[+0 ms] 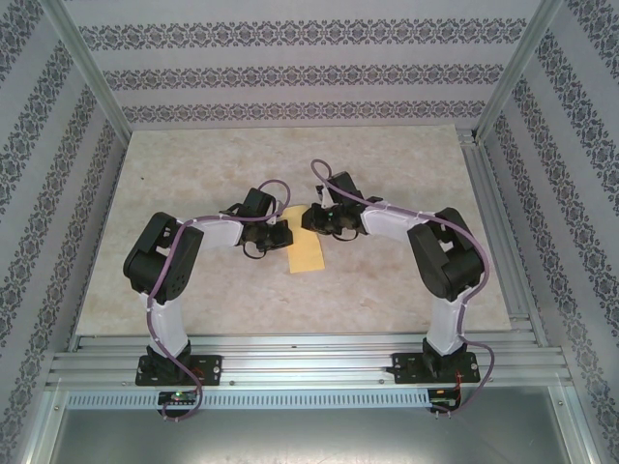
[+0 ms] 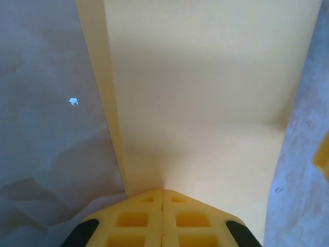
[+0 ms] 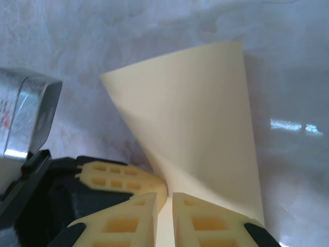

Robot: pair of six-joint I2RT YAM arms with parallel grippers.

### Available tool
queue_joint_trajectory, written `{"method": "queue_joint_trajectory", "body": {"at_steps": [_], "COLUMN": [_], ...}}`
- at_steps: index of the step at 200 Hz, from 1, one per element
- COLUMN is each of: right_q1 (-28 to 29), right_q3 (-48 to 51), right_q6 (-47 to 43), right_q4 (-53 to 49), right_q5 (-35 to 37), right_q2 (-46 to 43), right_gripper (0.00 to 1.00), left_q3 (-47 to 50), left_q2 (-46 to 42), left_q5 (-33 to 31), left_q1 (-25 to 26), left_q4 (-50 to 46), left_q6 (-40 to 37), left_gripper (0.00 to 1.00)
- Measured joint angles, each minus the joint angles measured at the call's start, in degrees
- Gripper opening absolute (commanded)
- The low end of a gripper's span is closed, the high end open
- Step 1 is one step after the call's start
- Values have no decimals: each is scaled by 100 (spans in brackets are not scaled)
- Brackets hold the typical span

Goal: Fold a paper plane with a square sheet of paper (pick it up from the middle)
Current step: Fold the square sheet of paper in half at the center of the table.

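Note:
The square sheet of paper (image 1: pixel 306 247) is plain yellow-orange. It lies mid-table as a narrow upright strip, doubled over lengthwise. My left gripper (image 1: pixel 283 232) meets it from the left and my right gripper (image 1: pixel 311 220) from the upper right. In the left wrist view the jaws of the left gripper (image 2: pixel 162 191) are pressed together on the sheet (image 2: pixel 205 92), which fans away with a folded layer along its left edge. In the right wrist view my right gripper (image 3: pixel 164 198) stands a narrow slit apart, with the lifted sheet (image 3: pixel 200 123) running into the gap. The left gripper's fingers (image 3: pixel 121 177) sit close beside it.
The beige marbled tabletop (image 1: pixel 406 174) has free room all around the paper. Aluminium rails (image 1: pixel 309 365) run along the near edge and up the sides. Patterned walls close in the back and flanks. A small white speck (image 2: pixel 73 101) lies on the table.

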State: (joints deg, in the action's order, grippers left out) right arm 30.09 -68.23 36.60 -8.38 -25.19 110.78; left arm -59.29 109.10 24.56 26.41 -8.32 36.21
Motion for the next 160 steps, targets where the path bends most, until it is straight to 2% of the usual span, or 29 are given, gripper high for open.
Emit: {"method": "queue_joint_trajectory", "body": {"at_steps": [58, 160], "right_q1": [-251, -363], "right_q3": [-157, -573], "right_q6": [26, 210], "right_q4": [140, 208], "right_q5": [-195, -409], "right_q2": [686, 765], "right_gripper": [17, 17], "left_q3": [-4, -24], "left_q2": [0, 13], "left_q5": [-2, 2], "left_q1": [2, 2], "left_q4": [-15, -42], "left_q6": [-24, -129], "left_gripper": [8, 8]}}
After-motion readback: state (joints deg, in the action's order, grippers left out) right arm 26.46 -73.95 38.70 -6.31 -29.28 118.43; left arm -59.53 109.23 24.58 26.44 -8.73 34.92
